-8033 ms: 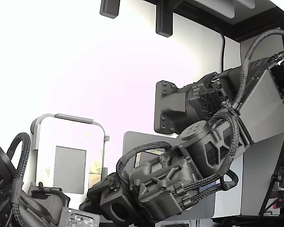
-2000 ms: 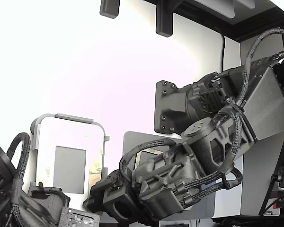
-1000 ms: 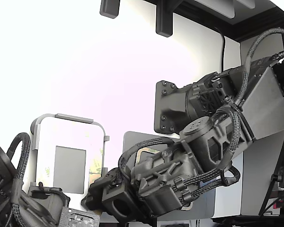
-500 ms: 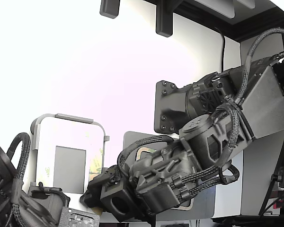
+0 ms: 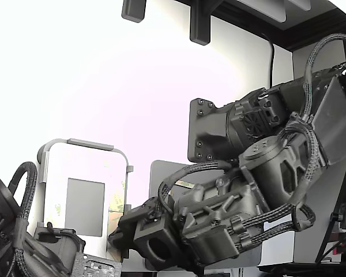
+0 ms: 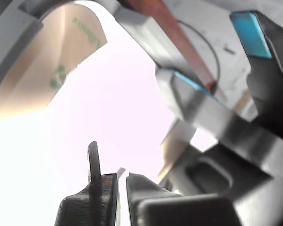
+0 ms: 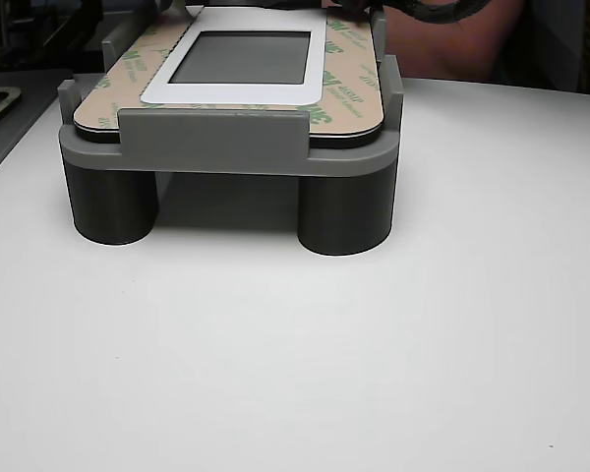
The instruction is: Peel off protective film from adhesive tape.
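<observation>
Film-peel step: hand [image 6: 121, 181] pressing nearly together, pinching nothing visible; should be nipping protective film [image 7: 346, 93] edge, lifting slowly.

In the other view the white table [image 7: 374, 374] lies open across the lower frame; the grey fixture [image 7: 226, 157] blocks the upper left; its raised end wall [image 7: 212, 135] bars the near edge.
</observation>
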{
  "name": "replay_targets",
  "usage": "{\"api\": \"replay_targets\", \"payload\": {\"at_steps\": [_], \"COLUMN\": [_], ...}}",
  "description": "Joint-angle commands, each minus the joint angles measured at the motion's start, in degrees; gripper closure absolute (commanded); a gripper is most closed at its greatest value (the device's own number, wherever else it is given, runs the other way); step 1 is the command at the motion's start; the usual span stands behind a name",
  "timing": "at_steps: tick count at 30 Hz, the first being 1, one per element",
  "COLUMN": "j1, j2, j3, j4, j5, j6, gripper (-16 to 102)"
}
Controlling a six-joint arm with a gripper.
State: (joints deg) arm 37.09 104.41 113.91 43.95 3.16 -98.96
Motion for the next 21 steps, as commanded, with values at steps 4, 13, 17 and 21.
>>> {"api": "replay_targets", "payload": {"at_steps": [4, 13, 17, 21], "j1": [-0.7, -1.9, -6.5, -14.5], "j2": [6.6, 12.2, 15.9, 22.2], "j3": [-5.3, -11.6, -9.8, -3.3], "j4": [13.1, 27.7, 28.9, 27.0], "j5": [4.4, 7.5, 4.4, -0.2], "j6": [7.0, 19.2, 29.8, 43.9], "gripper": [22, -12, -13, -12]}}
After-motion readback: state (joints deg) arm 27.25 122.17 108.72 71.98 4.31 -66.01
